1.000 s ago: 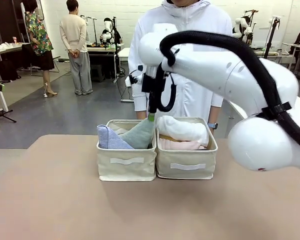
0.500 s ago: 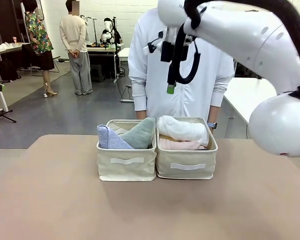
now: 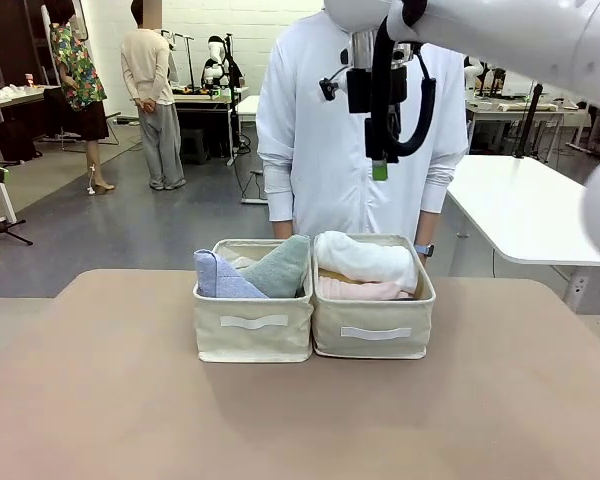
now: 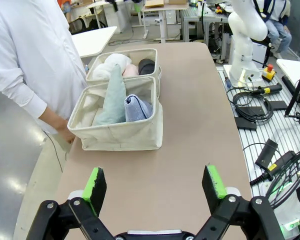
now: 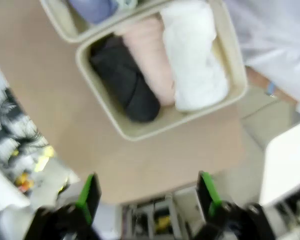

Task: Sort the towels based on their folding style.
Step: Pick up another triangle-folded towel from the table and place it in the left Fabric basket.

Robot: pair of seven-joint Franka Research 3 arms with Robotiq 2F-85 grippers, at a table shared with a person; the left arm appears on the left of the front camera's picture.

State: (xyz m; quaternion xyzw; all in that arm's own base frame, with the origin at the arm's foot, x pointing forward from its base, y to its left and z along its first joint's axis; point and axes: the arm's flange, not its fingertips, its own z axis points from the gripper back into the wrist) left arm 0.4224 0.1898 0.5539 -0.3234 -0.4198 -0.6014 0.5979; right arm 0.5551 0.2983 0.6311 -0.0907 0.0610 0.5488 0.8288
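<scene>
Two beige bins (image 3: pixel 313 318) side by side, towels (image 3: pixel 365 262) inside (cones left, rolls right), left gripper (image 4: pixel 155 186) empty with fingers spread, right gripper (image 5: pixel 146 194) likewise, high above.

left bin: lavender-blue towel (image 3: pixel 220 279) and sage-green towel (image 3: pixel 278 268), each folded to a cone, tips up, leaning side by side. right bin: white towel (image 3: pixel 365 260), pink towel (image 3: pixel 358 290) and dark grey towel (image 5: pixel 124 79) lie as rolls, side by side and touching.

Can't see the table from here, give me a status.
Both hands open, empty: left hand back over the table, right hand high above the bins. Cone towels in left bin, rolled towels in right bin. Nothing in the way.
</scene>
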